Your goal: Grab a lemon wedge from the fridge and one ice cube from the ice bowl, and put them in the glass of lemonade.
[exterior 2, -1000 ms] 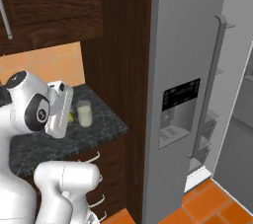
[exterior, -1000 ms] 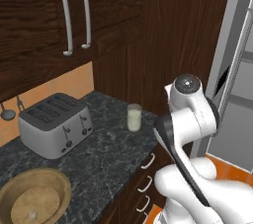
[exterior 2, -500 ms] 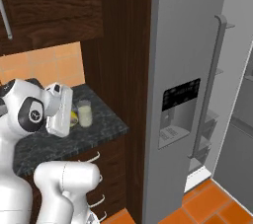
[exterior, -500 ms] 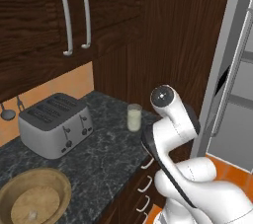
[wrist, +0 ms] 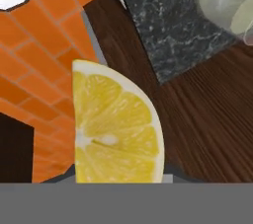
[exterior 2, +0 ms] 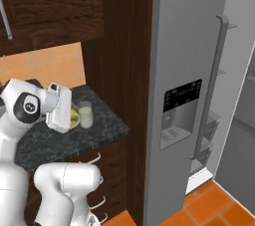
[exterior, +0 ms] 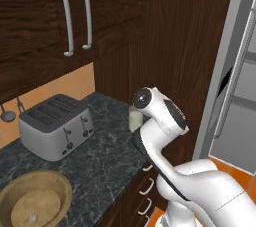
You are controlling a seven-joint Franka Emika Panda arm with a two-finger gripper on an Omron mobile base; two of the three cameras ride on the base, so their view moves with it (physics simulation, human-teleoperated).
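Leftward first, the left base view: the glass of lemonade (exterior: 134,119) stands near the counter's (exterior: 107,156) front corner, partly hidden behind the white arm. A toaster (exterior: 56,133) sits further back along the counter, and the ice bowl (exterior: 35,205) lies at the lower left with one ice cube (exterior: 33,217) inside it. The fridge (exterior: 237,96) stands open at the right.

Right base view: the gripper (exterior 2: 72,119) is beside the glass of lemonade (exterior 2: 85,115), with a yellow piece, the lemon wedge (exterior 2: 74,118), showing at its tip close to the glass. The fridge (exterior 2: 182,70), with its black dispenser panel (exterior 2: 181,113), rises to the right of the counter (exterior 2: 94,131).

Hand view: the lemon wedge (wrist: 114,129) sits large and central where the finger tips would be, so the fingers are judged narrow and clamped on it. The glass of lemonade (wrist: 228,5) appears at the upper right corner, off the hand's axis, with the orange floor (wrist: 34,60) to the left of the wedge.

Risk: the wedge is not yet over the rim. Releasing now would likely drop it onto the floor or counter edge. A sideways approach could also knock the glass over.
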